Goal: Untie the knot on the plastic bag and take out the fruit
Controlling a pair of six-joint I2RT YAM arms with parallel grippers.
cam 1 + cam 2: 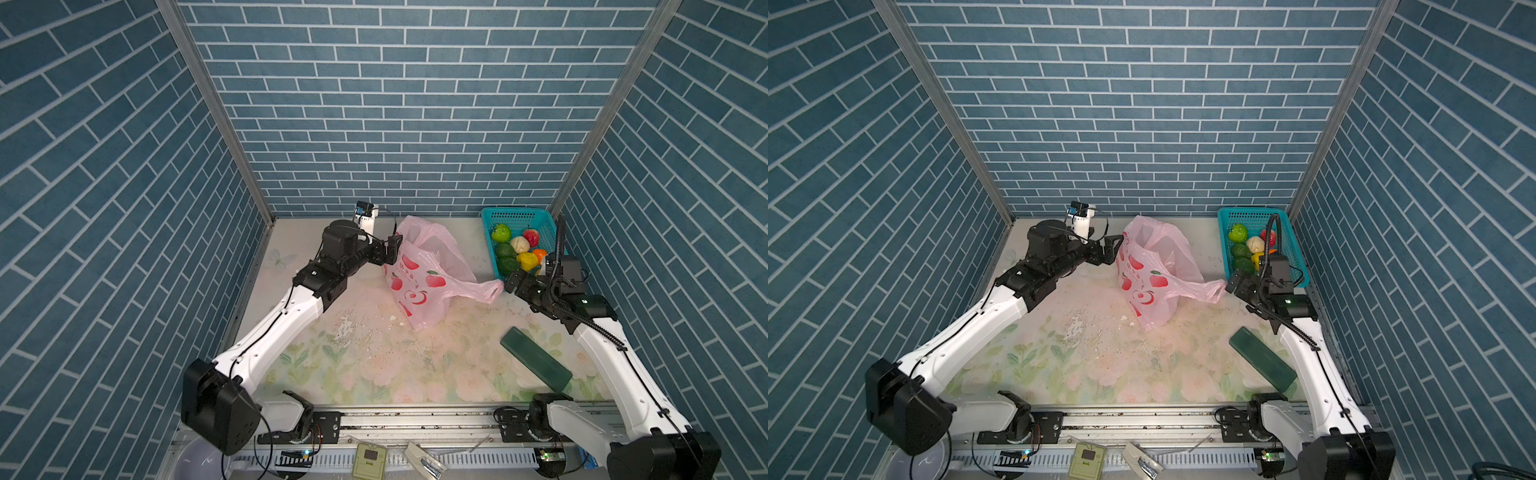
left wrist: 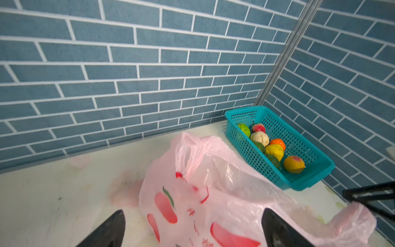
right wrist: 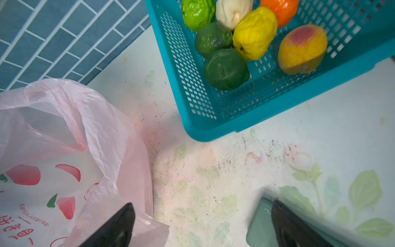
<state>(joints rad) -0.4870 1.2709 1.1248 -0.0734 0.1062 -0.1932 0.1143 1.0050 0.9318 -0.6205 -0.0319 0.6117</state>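
The pink plastic bag (image 1: 419, 274) (image 1: 1150, 270) slumps on the table with its mouth open. Its handle loops lie apart, one trailing right (image 1: 490, 291), and the knot is out of view. The fruit (image 1: 517, 249) (image 2: 271, 145) (image 3: 245, 38), several green, yellow, orange, red and cream pieces, lies in the teal basket (image 1: 515, 211) (image 3: 213, 128). My left gripper (image 1: 392, 249) (image 2: 194, 210) is open at the bag's upper left edge, its jaws wide on either side of the printed plastic. My right gripper (image 1: 513, 280) (image 3: 203, 203) is open beside the trailing loop, with bare table between its fingers.
The basket (image 1: 1252, 210) stands in the back right corner against the brick walls. A flat dark green case (image 1: 536, 359) (image 3: 260, 226) lies on the floral table top by the right arm. A rail with cables runs along the front edge.
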